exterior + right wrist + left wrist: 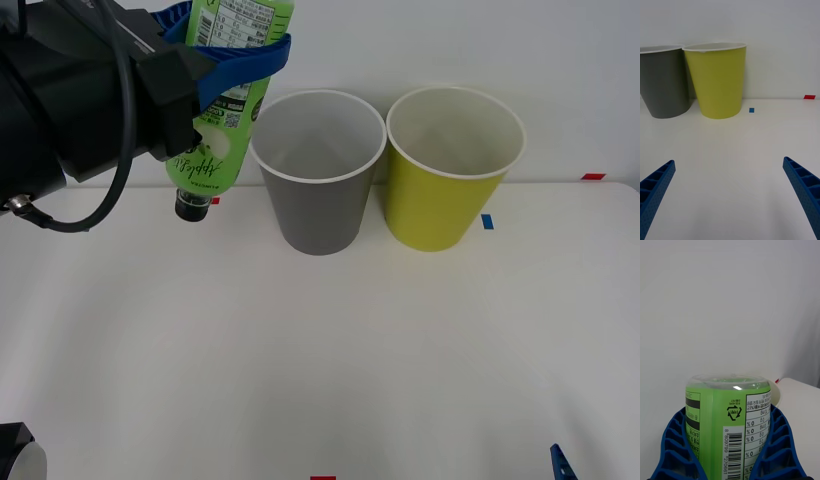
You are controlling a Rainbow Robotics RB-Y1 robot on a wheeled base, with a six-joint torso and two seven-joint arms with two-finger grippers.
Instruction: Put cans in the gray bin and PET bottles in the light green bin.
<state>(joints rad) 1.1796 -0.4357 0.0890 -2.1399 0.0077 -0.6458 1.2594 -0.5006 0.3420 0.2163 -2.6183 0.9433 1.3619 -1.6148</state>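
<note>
Front view: upper left of the frame taken up by the black left arm, its body cut off by the left and top edges. Left gripper [240, 55] closed around the green-labelled PET bottle [222, 120], blue ribbed fingers wrapped across the label. Bottle held upside down and tilted, black cap lowest, base cut off by the top edge. Cap hanging above the white table [320, 360], just left of the gray bin [320, 190]; whether over the bin's rim or beside it, hard to tell. Light green bin [452, 180] touching or nearly touching the gray bin on its right, both upright at upper centre. Small blue and red tape marks scattered on the table. At the lower right edge, a sliver of blue finger of the right gripper [560, 462], mostly cut off.

Right wrist view: right gripper's two blue fingers spread wide at the lower corners, holding nothing, well above the table. Light green bin [717, 80] at upper centre, gray bin [662, 80] at upper left, partly cut off by the edge.

Left wrist view: bottle [728, 427] at lower centre, clamped between the blue fingers [675, 444], clear base uppermost, lower part hidden below the frame edge. Barcode and nutrition print upside down. Behind the bottle's right side, a bit of white bin rim, mostly hidden.
</note>
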